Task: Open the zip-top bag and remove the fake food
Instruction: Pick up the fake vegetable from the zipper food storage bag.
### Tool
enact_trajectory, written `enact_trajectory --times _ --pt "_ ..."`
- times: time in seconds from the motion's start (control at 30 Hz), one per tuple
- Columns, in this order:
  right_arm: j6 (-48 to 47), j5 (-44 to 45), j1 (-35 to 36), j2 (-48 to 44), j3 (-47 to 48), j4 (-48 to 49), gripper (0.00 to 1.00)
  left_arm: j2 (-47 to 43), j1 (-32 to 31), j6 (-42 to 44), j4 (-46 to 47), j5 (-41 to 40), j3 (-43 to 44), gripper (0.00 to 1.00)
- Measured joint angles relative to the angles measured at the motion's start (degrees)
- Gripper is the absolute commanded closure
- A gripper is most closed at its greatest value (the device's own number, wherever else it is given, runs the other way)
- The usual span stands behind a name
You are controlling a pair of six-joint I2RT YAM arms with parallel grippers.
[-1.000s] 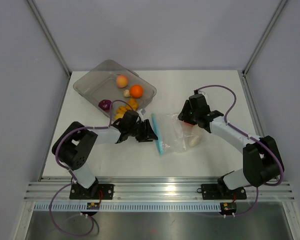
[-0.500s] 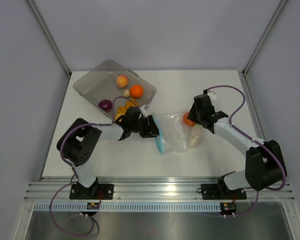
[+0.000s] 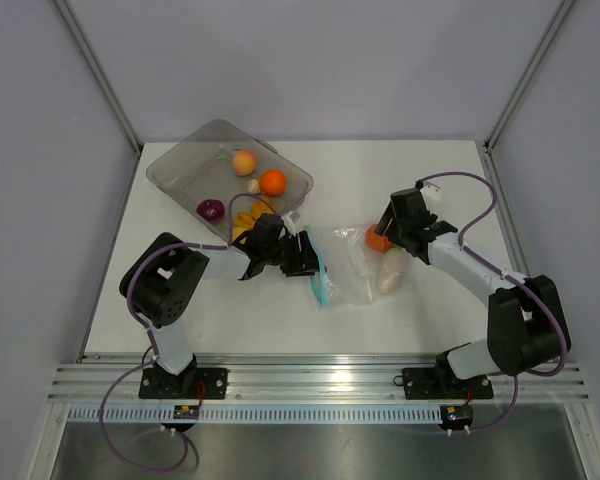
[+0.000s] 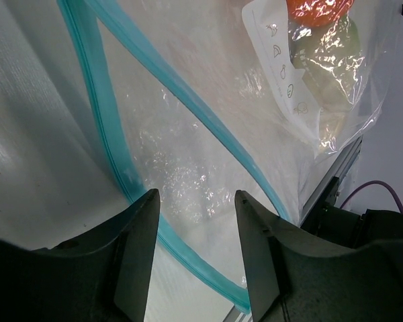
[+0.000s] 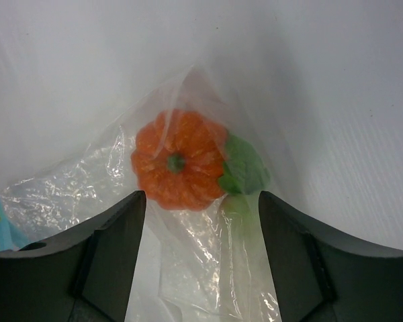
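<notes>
Overall light: bright, cool and even from overhead; the white table (image 3: 380, 180) around the zip-top bag (image 3: 350, 265) is uniformly lit.
Shadows: soft and short, hugging the arms on either side of the bag.
Glare: white sparkles on the bag's crinkled plastic, strongest over the orange toy fruit (image 4: 319, 10) inside it.
Focus: overhead view crisp; in the wrist views the bag is fairly sharp, while the left gripper (image 4: 196, 201) and right gripper (image 5: 201, 198) below it are dark, soft-edged blurs.
Distortion: the frame posts (image 3: 100, 75) lean outward above the bag.
</notes>
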Motion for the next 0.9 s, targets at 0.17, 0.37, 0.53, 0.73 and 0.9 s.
enact_trajectory --times 0.17,0.37,0.53,0.73,0.9 --pt "0.02 1.55 -0.24 2.12 0.5 -0.02 0.28 0.0 0.0 0.13 0.04 0.02 0.0 0.48" --pt "0.57 2.8 -1.14 5.31 1.44 -0.09 0.55 0.0 0.0 0.15 0.07 0.02 0.0 0.48" --pt "1.27 2.93 -1.7 5.53 1.46 -0.04 0.86 0.0 0.0 0.15 0.09 0.02 0.0 0.49" --pt "1.95 2.75 -1.81 5.44 1.44 0.02 1.0 0.0 0.0 0.17 0.09 0.02 0.0 0.49" --pt "2.12 0.9 -1.81 2.03 -0.55 1.01 1.0 0.02 0.0 0.15 0.39 0.11 0.0 0.49"
